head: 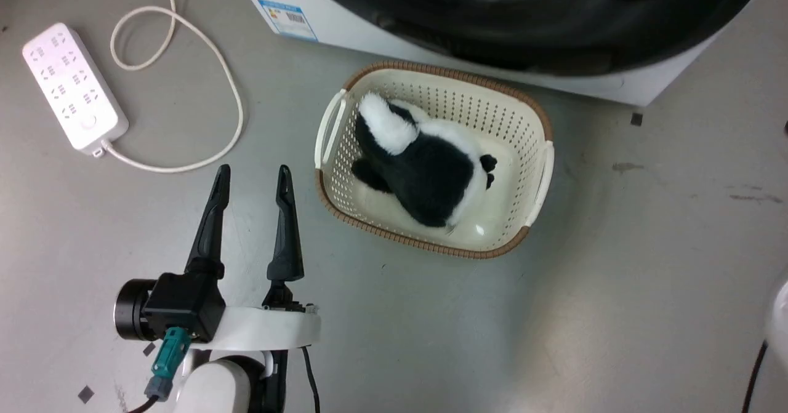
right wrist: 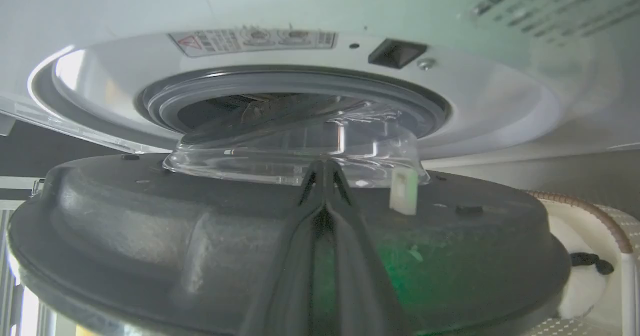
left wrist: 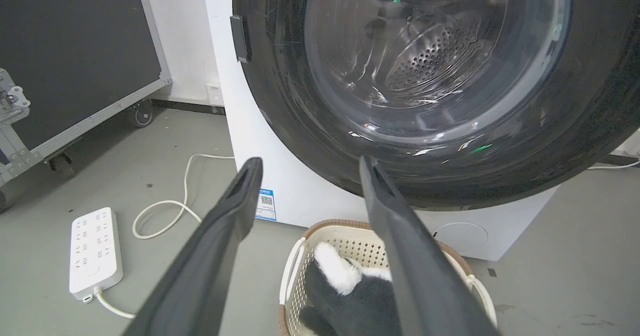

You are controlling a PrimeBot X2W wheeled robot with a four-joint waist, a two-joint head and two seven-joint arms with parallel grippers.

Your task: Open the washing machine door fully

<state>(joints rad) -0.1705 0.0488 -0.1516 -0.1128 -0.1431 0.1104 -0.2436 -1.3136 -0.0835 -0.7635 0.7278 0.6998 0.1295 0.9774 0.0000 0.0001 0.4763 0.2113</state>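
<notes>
Your washing machine door (right wrist: pixel 150 236) stands ajar across the lower right wrist view, inner face showing. The right tool (right wrist: pixel 325 168), fingers pinched together, reaches behind it. The left tool (head: pixel 253 172) hangs spread and empty. Opening looks underway, so next swing the door wider.

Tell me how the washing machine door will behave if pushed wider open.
The washing machine door looks rigid, with a thick dark inner frame, so it should probably swing as one piece rather than flex. Its clear glass bowl likely makes it heavy. The glossy rim may be slippery to push.
</notes>
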